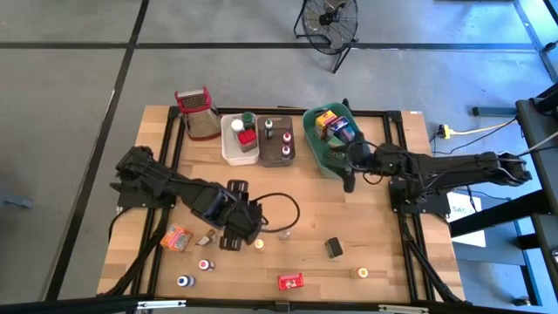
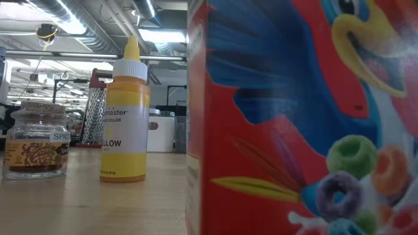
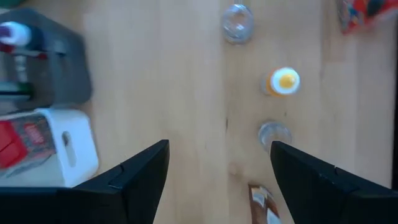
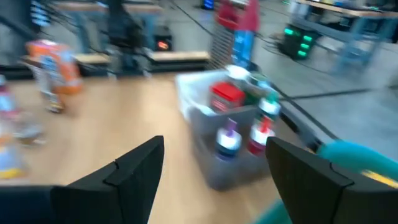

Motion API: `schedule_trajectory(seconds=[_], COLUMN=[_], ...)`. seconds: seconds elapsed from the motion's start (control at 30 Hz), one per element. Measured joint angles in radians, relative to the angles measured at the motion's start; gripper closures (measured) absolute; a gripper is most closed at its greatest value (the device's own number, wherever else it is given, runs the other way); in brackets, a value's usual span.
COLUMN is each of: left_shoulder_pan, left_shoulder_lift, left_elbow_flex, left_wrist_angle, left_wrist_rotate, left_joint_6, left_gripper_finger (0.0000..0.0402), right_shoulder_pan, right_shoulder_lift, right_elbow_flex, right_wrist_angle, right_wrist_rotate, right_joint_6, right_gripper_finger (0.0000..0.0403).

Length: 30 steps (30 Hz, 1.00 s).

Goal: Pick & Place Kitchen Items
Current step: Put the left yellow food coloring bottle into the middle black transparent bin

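On the wooden table [image 1: 366, 218] we see the left gripper [image 1: 247, 228] raised near the front, close to a yellow-capped bottle [image 1: 259, 244] and a clear jar [image 1: 284, 234]. Its fingers [image 3: 140, 180] are spread wide and hold nothing. The right gripper [image 1: 350, 181] hangs beside the teal bin [image 1: 316, 144], and its fingers [image 4: 127, 174] are wide apart and empty too. More small bottles stand in the brown bin [image 1: 276, 157] and the white bin [image 1: 229, 148]. A red box [image 1: 290, 282] lies at the front edge.
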State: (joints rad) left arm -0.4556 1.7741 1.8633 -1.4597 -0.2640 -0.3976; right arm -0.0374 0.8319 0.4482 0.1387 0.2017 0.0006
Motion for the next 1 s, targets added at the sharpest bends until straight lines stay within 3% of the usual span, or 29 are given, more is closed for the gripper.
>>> schedule_trajectory(seconds=[0.3,0.4,0.5,0.6,0.77,0.87,1.0], left_shoulder_pan=[-0.177,-0.231,-0.267,-0.278,-0.244,-0.214,-0.186], left_shoulder_lift=[0.001,0.001,0.001,0.001,0.002,0.002,0.002], left_elbow_flex=[0.0,-0.004,-0.044,-0.113,-0.265,-0.3,-0.301], left_wrist_angle=[0.032,0.077,0.151,0.23,0.413,0.429,0.478], left_wrist_rotate=[-0.294,-0.305,-0.325,-0.292,-0.145,-0.066,-0.079], left_joint_6=[-0.14,-0.141,-0.116,-0.079,0.057,0.099,0.164], left_gripper_finger=[0.0127,0.0126,0.0127,0.0128,0.0126,0.0127,0.0128], right_shoulder_pan=[0.124,0.173,0.225,0.275,0.339,0.357,0.362], right_shoulder_lift=[-0.002,-0.002,-0.002,-0.002,-0.002,-0.002,-0.002], right_elbow_flex=[0.067,0.068,0.068,0.068,0.068,0.068,0.068], right_wrist_angle=[0.036,0.103,0.153,0.187,0.216,0.226,0.227], right_wrist_rotate=[-0.247,-0.341,-0.371,-0.371,-0.371,-0.37,-0.37], right_joint_6=[0.018,0.017,0.012,-0.012,-0.053,-0.066,-0.069], right_gripper_finger=[0.0118,0.0118,0.0118,0.0118,0.0118,0.0118,0.0118])
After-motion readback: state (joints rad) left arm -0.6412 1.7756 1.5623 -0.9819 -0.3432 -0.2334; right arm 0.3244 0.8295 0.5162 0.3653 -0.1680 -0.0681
